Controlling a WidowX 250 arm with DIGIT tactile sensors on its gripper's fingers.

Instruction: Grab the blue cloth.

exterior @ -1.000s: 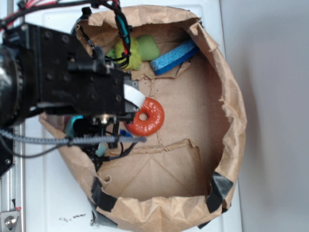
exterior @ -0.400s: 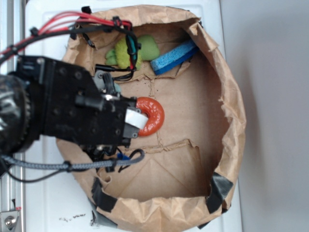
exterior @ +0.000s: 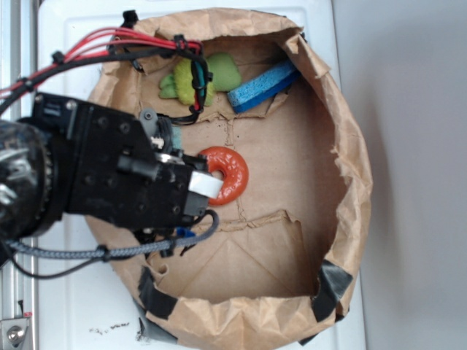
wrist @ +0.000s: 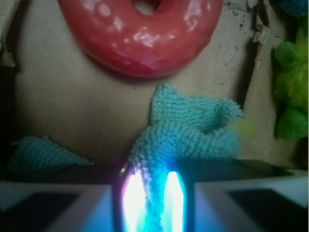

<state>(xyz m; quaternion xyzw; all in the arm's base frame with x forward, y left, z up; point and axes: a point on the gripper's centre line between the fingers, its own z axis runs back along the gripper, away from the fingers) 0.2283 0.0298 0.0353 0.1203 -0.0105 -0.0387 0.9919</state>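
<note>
The blue cloth (wrist: 188,130) lies bunched on the brown paper floor of the bag (exterior: 292,182), just below the orange ring (wrist: 145,36), with a fold of it pinched between the 2 fingers of the pincer (wrist: 153,198), which is clenched on it. A separate flap of the cloth shows lower left. From outside, the arm hides the cloth; the ring sits mid-bag, a green plush toy (exterior: 222,73) and blue sponge (exterior: 263,86) near the bag's top edge.

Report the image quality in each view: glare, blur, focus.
Wrist view: the gripper fingers are blurred and glow with blown-out glare where they pinch the blue cloth; the orange ring is slightly soft with specular spots. Exterior view: evenly lit and fairly sharp, but the arm hides the cloth.
</note>
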